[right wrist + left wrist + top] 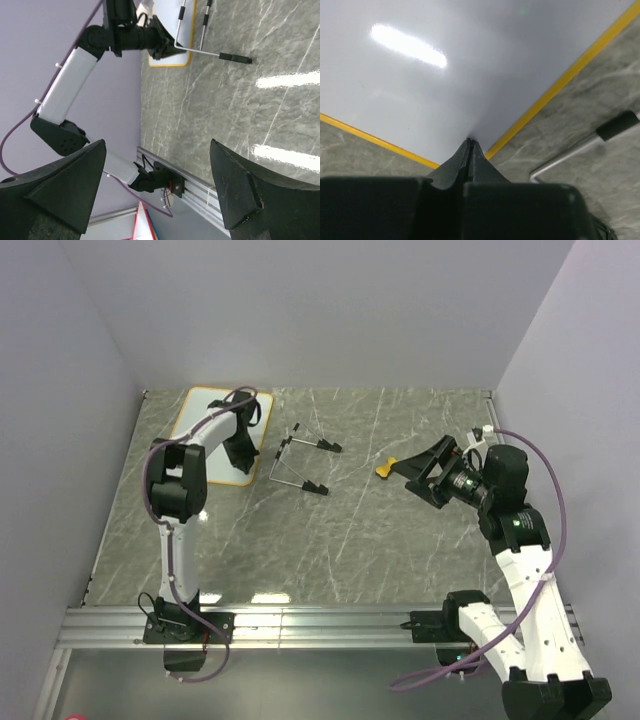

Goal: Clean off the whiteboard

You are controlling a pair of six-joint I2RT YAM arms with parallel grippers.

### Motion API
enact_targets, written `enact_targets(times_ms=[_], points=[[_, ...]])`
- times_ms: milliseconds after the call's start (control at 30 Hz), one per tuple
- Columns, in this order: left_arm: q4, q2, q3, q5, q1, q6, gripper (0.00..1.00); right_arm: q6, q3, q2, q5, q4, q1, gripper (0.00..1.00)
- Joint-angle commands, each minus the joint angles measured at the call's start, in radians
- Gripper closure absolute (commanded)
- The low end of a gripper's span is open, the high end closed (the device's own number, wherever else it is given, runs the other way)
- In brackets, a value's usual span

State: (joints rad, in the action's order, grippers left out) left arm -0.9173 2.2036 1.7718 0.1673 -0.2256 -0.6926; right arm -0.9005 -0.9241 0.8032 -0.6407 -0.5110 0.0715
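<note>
The whiteboard [205, 418] lies flat at the table's far left, white with a yellow rim, and no marks show on its face [470, 65]. My left gripper [243, 455] points down at its near right corner, jaws pressed shut with nothing between them. Their tips [469, 142] sit at the white face just inside the corner. The small yellow eraser [386, 468] lies on the table right of centre. My right gripper [425, 472] hovers just right of it, tilted and open wide [160, 190], and empty. The eraser does not show in the right wrist view.
A thin silver wire stand [300, 460] lies between the whiteboard and the eraser, and one leg [580, 150] passes close to my left gripper. Grey walls close in the table at the back and both sides. An aluminium rail [320, 625] runs along the near edge.
</note>
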Motion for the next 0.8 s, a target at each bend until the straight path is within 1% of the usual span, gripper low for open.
enact_targets(times_ms=[0, 33, 67, 100, 233, 333, 433, 467, 533, 567, 600, 633, 700, 733, 767], points=[[0.055, -0.047, -0.174, -0.078, -0.008, -0.044, 1.00, 0.009, -0.016, -0.028, -0.010, -0.003, 0.010, 0.09], [0.066, -0.057, -0.216, -0.090, -0.008, -0.060, 1.00, 0.008, -0.019, -0.032, -0.008, -0.010, 0.008, 0.09], [0.105, -0.086, -0.263, -0.132, -0.009, -0.082, 1.00, 0.009, -0.021, -0.035, -0.010, -0.014, 0.008, 0.09], [0.129, -0.105, -0.360, -0.147, -0.012, -0.091, 1.00, 0.011, -0.024, -0.038, -0.008, -0.017, 0.010, 0.09], [0.178, -0.176, -0.539, -0.158, -0.044, -0.131, 1.00, 0.012, -0.029, -0.048, -0.008, -0.026, 0.011, 0.09], [0.201, -0.214, -0.638, -0.189, -0.079, -0.154, 1.00, 0.009, -0.019, -0.058, -0.014, -0.024, 0.016, 0.09], [0.209, -0.278, -0.713, -0.247, -0.153, -0.203, 1.00, 0.006, -0.002, -0.071, -0.014, -0.024, 0.021, 0.09], [0.215, -0.322, -0.733, -0.265, -0.212, -0.249, 1.00, 0.006, -0.002, -0.073, -0.014, -0.026, 0.022, 0.09], [0.213, -0.370, -0.796, -0.319, -0.285, -0.300, 1.00, 0.006, -0.001, -0.084, -0.013, -0.030, 0.024, 0.09], [0.212, -0.416, -0.813, -0.339, -0.358, -0.344, 1.00, 0.006, -0.001, -0.087, -0.014, -0.032, 0.024, 0.09], [0.201, -0.441, -0.837, -0.356, -0.394, -0.367, 1.00, 0.009, -0.002, -0.091, -0.013, -0.035, 0.022, 0.09], [0.192, -0.465, -0.848, -0.374, -0.468, -0.392, 1.00, 0.011, -0.010, -0.094, -0.014, -0.044, 0.024, 0.09], [0.158, -0.545, -0.854, -0.402, -0.533, -0.447, 1.00, 0.018, -0.013, -0.098, -0.011, -0.053, 0.024, 0.09], [0.134, -0.571, -0.850, -0.416, -0.594, -0.462, 1.00, 0.018, -0.021, -0.099, -0.013, -0.064, 0.025, 0.09], [0.082, -0.615, -0.838, -0.417, -0.624, -0.478, 1.00, 0.021, -0.022, -0.101, -0.016, -0.067, 0.024, 0.09]])
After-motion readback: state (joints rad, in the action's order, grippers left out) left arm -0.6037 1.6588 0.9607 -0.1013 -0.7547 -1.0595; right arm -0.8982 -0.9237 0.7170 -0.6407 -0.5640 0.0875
